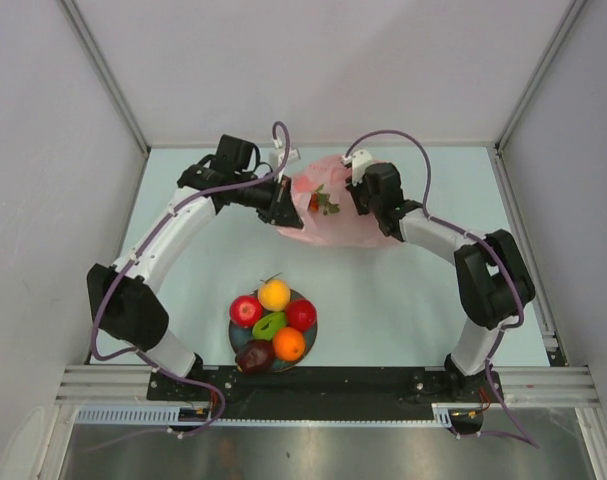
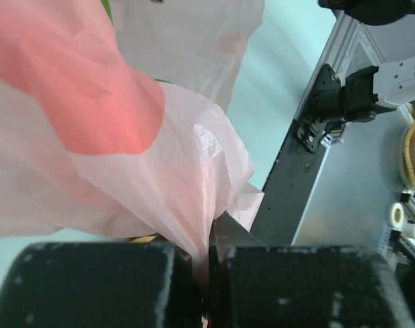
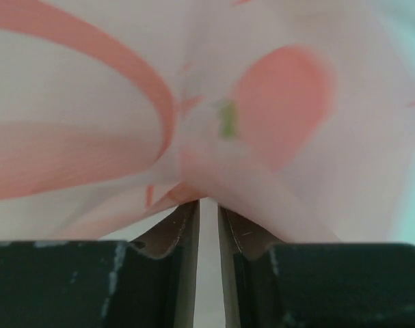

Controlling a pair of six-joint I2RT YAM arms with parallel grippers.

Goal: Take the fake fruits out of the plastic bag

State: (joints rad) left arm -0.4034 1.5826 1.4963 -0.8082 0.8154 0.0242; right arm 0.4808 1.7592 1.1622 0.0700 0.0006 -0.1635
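The pink plastic bag (image 1: 335, 215) hangs above the table at the back, stretched between both grippers. My left gripper (image 1: 289, 206) is shut on the bag's left edge; the film (image 2: 166, 178) is pinched between its jaws (image 2: 210, 253). My right gripper (image 1: 364, 198) is slightly open at the bag's right side, with the film (image 3: 262, 137) bunched at its tips (image 3: 208, 205). A strawberry (image 1: 324, 201) with green leaves shows through the bag. Several fake fruits lie on a dark plate (image 1: 314, 333): red apples (image 1: 246, 310), a yellow-orange piece (image 1: 274, 294), green (image 1: 270, 325), orange (image 1: 289, 344) and dark maroon (image 1: 255, 355).
The plate stands near the front edge between the arm bases. Grey walls and aluminium rails (image 1: 523, 230) enclose the table on the left, right and back. A black and silver frame rail (image 2: 296, 171) shows in the left wrist view.
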